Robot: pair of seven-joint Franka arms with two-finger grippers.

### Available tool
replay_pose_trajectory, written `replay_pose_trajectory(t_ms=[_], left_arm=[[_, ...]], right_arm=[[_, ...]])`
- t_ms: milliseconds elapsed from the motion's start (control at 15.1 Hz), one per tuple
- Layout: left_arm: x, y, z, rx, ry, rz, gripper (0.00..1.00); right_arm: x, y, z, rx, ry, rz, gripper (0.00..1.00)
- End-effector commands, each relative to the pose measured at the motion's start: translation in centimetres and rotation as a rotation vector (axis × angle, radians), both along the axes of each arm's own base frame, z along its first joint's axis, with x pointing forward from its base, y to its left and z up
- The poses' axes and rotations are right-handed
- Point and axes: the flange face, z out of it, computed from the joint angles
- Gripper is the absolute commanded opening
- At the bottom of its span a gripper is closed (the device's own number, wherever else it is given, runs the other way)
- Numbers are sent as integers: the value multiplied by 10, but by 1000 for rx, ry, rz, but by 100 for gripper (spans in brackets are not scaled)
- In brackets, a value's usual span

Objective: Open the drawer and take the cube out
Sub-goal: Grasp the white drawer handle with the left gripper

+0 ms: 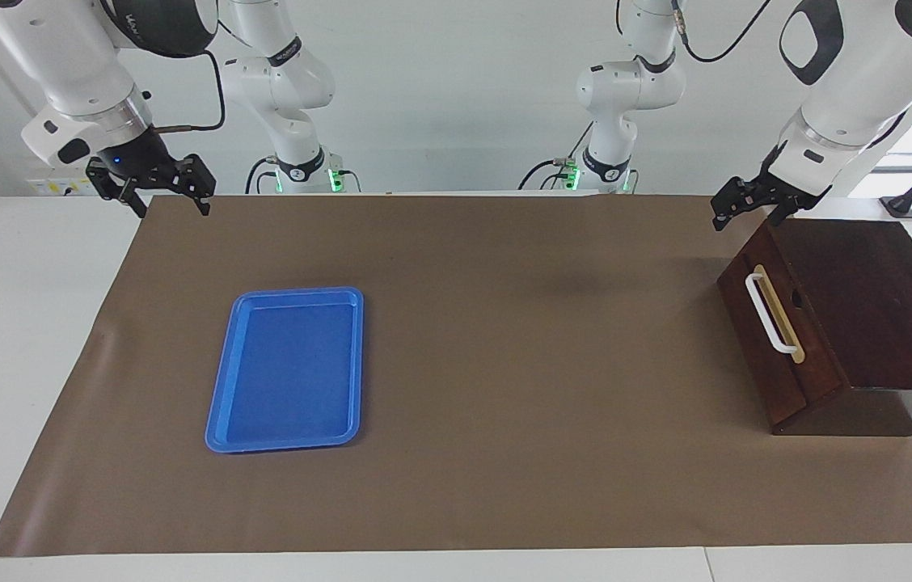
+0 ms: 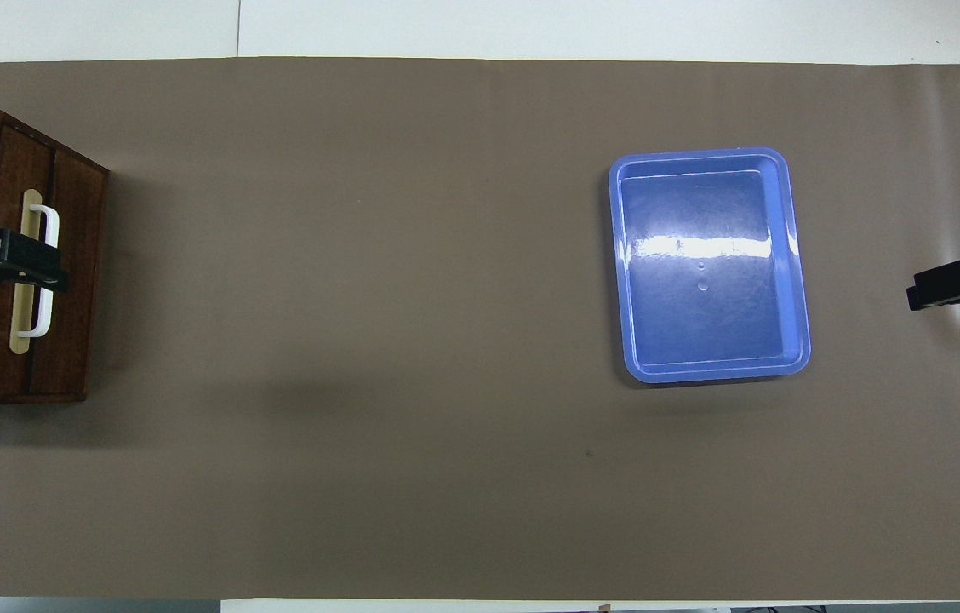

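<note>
Brown matting (image 1: pixel 504 404) fronted a blue tray (image 1: pixel 288 369) and the shut drawer (image 1: pixel 771 339) (cube unseen, presumably inside) at the left arm's end. Left gripper (image 1: pixel 747 206) hung above its wooden box (image 1: pixel 884 307), right gripper (image 1: pixel 153 190) waited, both with fingers parted. Its rigid white handle (image 1: pixel 771 314) looked the sure hold.

One wooden box (image 1: pixel 860 323) with one drawer (image 1: pixel 775 339), one blue tray (image 1: pixel 288 369), one brown mat (image 1: pixel 504 364), two claws, apparently no cube in sight.

A white table (image 1: pixel 19 323) carries a brown mat (image 1: pixel 545 364); on the mat lie a blue tray (image 1: pixel 288 369) toward the right arm's end; a dark wooden box (image 1: pixel 868 323) with its closed drawer (image 1: pixel 755 339) toward the left arm's.
</note>
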Motion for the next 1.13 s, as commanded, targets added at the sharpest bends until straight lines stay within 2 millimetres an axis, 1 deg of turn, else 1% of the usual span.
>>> replay_pose_trajectory(t_ms=[0,133,266,332,399,465,531,598,664,864,997,1063], left_arm=[[2,4,4,-19,-11,-3,100],[3,2,4,-18,-18,-8,100],[3,-3,-4,-9,-57,-20,100],[1,-4,-13,-7,-89,-23,100],[2,-5,-29,18,-121,-32,100],[5,-5,-42,75,-152,-60,100],[10,-17,-53,125,-186,-116,100],[17,-25,-61,172,-206,-156,100],[26,-24,-77,225,-196,-186,100],[38,-24,-106,279,-190,-228,100],[36,-20,-130,315,-180,-263,100],[34,-17,-148,339,-193,-295,100]], right_arm=[[-5,0,2,11,-7,-15,100],[-5,0,2,11,-7,-16,100],[-4,0,1,11,-5,-15,100],[-5,0,2,11,-7,-16,100],[-4,0,2,11,-7,-15,100],[-5,0,2,11,-7,-15,100],[-5,0,3,10,-8,-15,100],[-5,0,2,11,-7,-16,100],[-4,0,2,11,-7,-16,100],[-4,-1,1,11,-5,-18,100],[-5,-1,2,11,-5,-18,100],[-5,-1,1,11,-4,-18,100]])
